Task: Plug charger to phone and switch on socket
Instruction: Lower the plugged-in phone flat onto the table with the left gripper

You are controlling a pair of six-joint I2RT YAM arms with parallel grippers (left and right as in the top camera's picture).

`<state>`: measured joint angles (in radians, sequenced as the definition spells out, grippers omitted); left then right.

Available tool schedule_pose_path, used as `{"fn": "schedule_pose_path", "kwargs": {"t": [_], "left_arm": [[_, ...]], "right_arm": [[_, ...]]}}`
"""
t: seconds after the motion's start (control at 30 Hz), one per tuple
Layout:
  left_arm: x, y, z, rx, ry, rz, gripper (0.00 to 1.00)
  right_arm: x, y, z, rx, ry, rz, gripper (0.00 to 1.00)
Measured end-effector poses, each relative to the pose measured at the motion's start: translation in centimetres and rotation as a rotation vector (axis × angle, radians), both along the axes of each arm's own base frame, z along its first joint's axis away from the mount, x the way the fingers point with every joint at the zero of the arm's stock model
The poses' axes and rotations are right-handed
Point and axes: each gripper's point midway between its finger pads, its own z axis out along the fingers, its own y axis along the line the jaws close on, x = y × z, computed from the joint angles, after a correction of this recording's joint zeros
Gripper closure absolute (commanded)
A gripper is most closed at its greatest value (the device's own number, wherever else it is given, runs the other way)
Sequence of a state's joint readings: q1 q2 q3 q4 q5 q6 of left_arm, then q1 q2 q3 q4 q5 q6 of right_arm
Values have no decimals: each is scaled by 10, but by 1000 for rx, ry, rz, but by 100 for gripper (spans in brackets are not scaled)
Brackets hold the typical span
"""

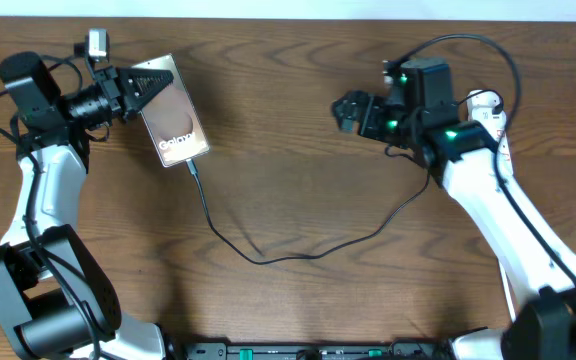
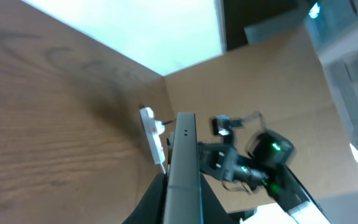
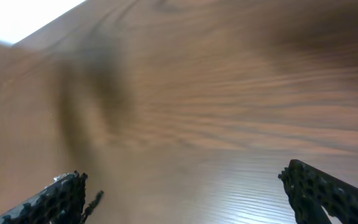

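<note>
Gripping the phone (image 1: 178, 135) by its top end, left pincer (image 1: 153, 88) is clamped; right pincer (image 1: 346, 110) gapes empty; glass likely slick, hold edges.

White lettering on the phone (image 1: 173, 118) screen reads "Galaxy"; smaller words blur

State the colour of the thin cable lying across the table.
Black. The charger cable shows best in the overhead view, running from the phone.
</note>
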<state>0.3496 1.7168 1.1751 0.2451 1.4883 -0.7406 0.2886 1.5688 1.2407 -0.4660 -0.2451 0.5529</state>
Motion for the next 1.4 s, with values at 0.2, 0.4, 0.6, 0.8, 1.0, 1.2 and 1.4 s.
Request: {"fn": "schedule_pose_path", "kwargs": {"t": [0.2, 0.4, 0.6, 0.8, 1.0, 1.2, 1.4], "left_arm": [[-3, -12, -46, 52, 180, 60, 93], [-18, -31, -121, 284, 365, 126, 92], [-26, -41, -164, 420, 426, 131, 93], [-28, -43, -197, 449, 502, 116, 93], [-34, -43, -234, 451, 601, 97, 92], [-36, -41, -248, 465, 635, 99, 93], [-35, -33, -254, 513, 641, 128, 93]], "right_arm": [[-14, -37, 15, -136, -20, -127, 1], [-20, -48, 9, -186, 10, -158, 1], [-21, -49, 7, -194, 18, -162, 1], [-25, -51, 4, -202, 39, -160, 1], [-26, -51, 3, -204, 43, -160, 1], [-26, -51, 3, -205, 45, -159, 1], [-26, -51, 3, -205, 46, -160, 1]]}}
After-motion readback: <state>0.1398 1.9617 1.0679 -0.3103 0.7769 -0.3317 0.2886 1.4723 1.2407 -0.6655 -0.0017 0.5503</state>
